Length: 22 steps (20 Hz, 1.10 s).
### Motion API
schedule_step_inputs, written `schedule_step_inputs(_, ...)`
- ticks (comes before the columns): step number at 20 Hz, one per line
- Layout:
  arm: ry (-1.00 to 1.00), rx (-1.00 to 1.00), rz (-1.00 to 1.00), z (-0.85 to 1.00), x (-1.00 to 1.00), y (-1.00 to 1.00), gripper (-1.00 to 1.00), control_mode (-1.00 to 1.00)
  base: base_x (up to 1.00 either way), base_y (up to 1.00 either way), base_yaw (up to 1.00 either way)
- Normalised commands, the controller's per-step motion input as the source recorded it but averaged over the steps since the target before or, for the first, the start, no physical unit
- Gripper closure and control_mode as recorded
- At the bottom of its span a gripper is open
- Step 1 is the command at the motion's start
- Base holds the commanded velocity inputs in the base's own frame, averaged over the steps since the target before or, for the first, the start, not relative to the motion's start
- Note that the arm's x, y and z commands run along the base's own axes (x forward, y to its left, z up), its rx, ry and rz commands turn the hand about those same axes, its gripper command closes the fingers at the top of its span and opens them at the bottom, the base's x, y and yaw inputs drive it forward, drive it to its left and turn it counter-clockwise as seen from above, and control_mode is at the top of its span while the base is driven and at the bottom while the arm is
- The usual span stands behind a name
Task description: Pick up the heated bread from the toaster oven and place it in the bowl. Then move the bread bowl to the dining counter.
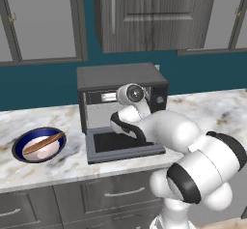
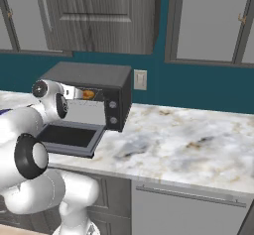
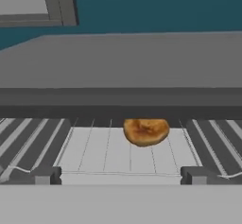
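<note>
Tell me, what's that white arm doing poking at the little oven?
The arm is reaching for a bun on the rack inside the toaster oven, whose door hangs open. Its claw is open just in front of the rack and holds nothing yet. A blue bowl with a brown stick lying in it waits on the counter nearby.

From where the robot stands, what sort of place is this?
Most likely a home kitchen: a toaster oven with its door down stands on a marble worktop over grey cabinets, a bun lies on its rack, and a blue bowl sits beside it.
</note>
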Motion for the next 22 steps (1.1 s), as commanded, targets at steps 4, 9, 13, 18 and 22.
schedule_step_inputs(4,-0.06,0.00,0.00,-0.05,0.41,0.05,-1.00,-1.00,0.00,0.00,0.00)
schedule_step_inputs(9,-0.01,0.00,0.00,-0.29,0.40,0.00,-1.00,-1.00,0.00,0.00,0.00)
schedule_step_inputs(13,0.00,0.00,0.00,-0.39,0.33,0.00,-1.00,-1.00,0.00,0.00,0.00)
schedule_step_inputs(18,0.00,0.00,0.00,-0.48,0.11,-0.07,-1.00,-1.00,0.00,0.00,0.00)
schedule_step_inputs(22,0.02,0.00,0.00,-0.63,-0.03,-0.36,-1.00,-1.00,0.00,0.00,0.00)
